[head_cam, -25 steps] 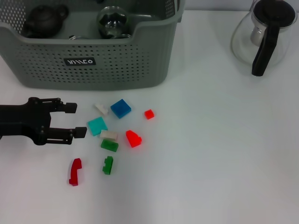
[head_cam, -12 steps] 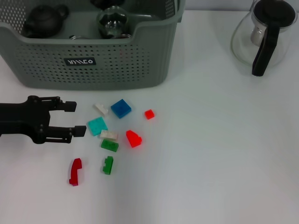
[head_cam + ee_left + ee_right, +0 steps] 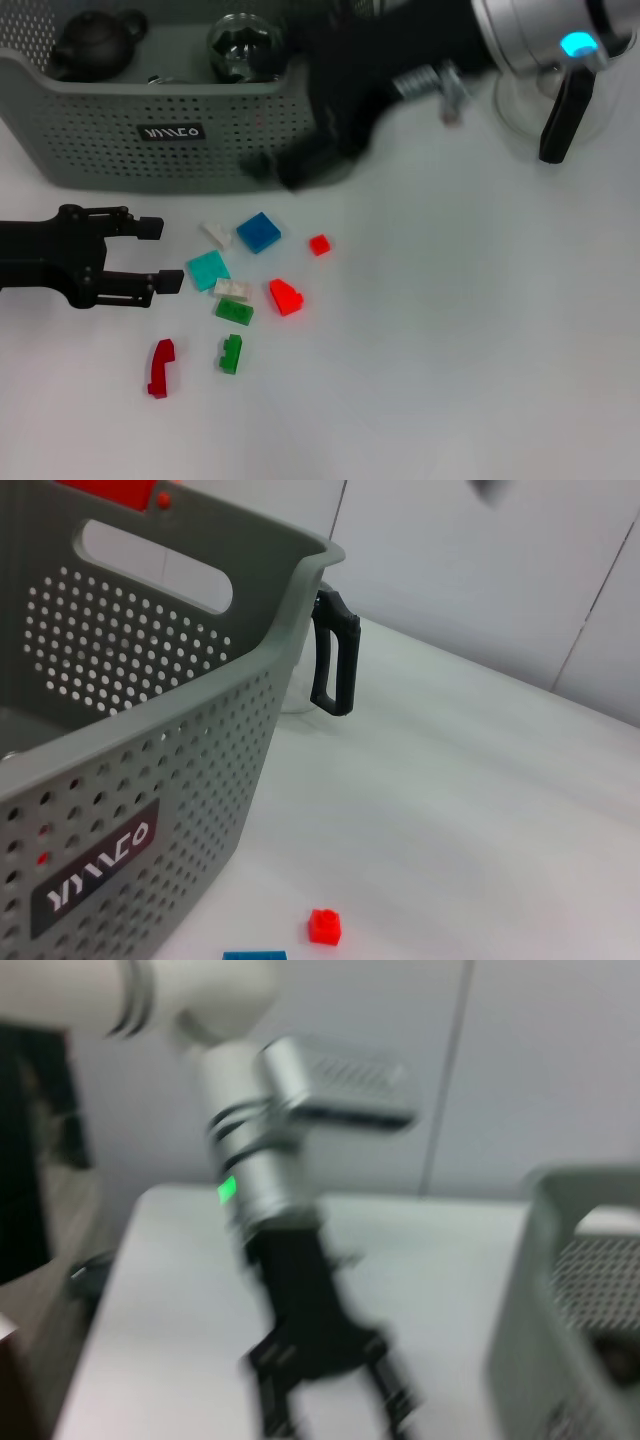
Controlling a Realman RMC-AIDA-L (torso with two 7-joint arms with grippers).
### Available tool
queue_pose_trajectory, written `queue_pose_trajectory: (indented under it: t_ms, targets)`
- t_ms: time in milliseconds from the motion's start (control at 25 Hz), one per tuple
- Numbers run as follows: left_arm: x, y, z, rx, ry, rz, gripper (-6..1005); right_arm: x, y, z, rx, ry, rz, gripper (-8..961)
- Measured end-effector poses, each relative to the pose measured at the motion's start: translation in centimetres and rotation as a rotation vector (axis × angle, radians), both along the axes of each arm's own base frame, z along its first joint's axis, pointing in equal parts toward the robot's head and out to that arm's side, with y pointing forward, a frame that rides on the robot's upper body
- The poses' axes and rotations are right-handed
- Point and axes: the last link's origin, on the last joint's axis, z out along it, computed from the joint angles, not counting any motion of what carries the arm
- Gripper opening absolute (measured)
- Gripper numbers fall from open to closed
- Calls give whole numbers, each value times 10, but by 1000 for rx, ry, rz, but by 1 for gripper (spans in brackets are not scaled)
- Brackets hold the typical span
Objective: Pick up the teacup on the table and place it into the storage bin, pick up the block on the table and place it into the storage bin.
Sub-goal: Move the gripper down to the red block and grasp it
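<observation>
Several small coloured blocks lie on the white table in front of the storage bin point(image 3: 100, 140): a blue block point(image 3: 258, 232), a teal one point(image 3: 208, 270), a red one point(image 3: 286, 297) and a small red one point(image 3: 319, 244) among them. No teacup shows on the table. My left gripper point(image 3: 165, 256) rests open just left of the teal block, holding nothing. My right gripper point(image 3: 285, 168) is a dark blur over the bin's front right corner. The left wrist view shows the bin wall point(image 3: 200, 740) and the small red block point(image 3: 324, 926).
A dark teapot point(image 3: 95, 40) and a glass vessel point(image 3: 240, 45) sit inside the bin. A glass pitcher with a black handle point(image 3: 565, 95) stands at the back right. Green blocks point(image 3: 234, 311) and a dark red piece point(image 3: 160, 367) lie nearer the front.
My right arm has swept in from the upper right and now crosses the bin's right front corner. The left gripper and the blocks have not moved.
</observation>
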Motion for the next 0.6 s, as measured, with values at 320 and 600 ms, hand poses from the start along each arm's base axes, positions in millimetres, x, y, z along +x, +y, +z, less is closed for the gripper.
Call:
queue_pose_trajectory:
  t_ms: [320, 600]
  targets:
    - [3, 1, -3, 11, -4, -23, 812, 58, -12, -18, -148, -226, -140, 946]
    - [6, 3, -4, 7, -7, -36, 812, 85, 8, -56, -148, -376, -224, 945]
